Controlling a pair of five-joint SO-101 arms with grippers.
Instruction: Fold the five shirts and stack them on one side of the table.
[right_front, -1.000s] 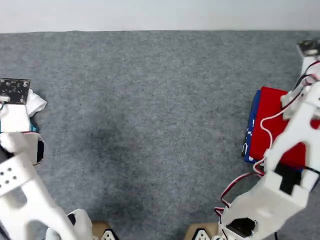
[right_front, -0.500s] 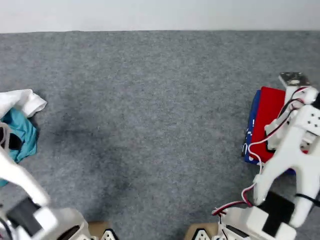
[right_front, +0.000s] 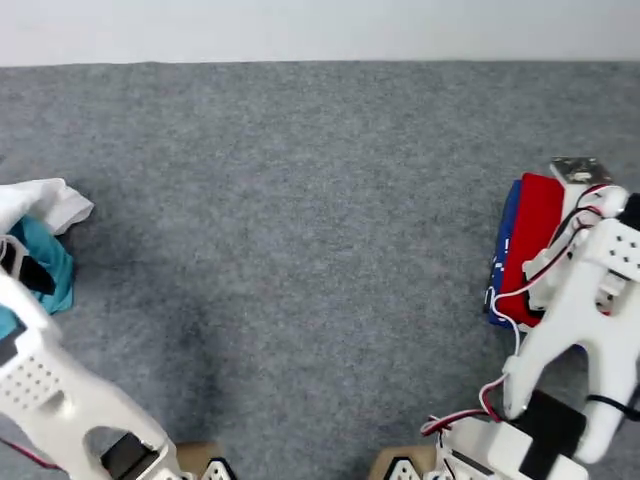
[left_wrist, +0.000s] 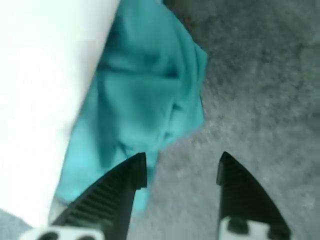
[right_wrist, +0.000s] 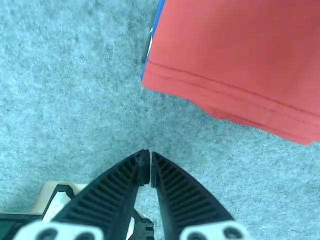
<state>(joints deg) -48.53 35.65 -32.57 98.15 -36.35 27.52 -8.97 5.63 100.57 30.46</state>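
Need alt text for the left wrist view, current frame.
The left gripper hangs open, straddling the edge of a crumpled teal shirt that lies on the grey table cover. A white shirt lies alongside the teal one, touching it.

Broad passage across grey table (right_front: 300, 200), crumpled shirts (right_front: 55, 255) at left edge, folded stack (right_front: 535, 235) right

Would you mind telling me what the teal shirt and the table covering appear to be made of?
Teal shirt: soft matte fabric, likely cotton knit; it lies in limp creases. Table covering: grey felt or low carpet, going by its fuzzy, mottled surface.
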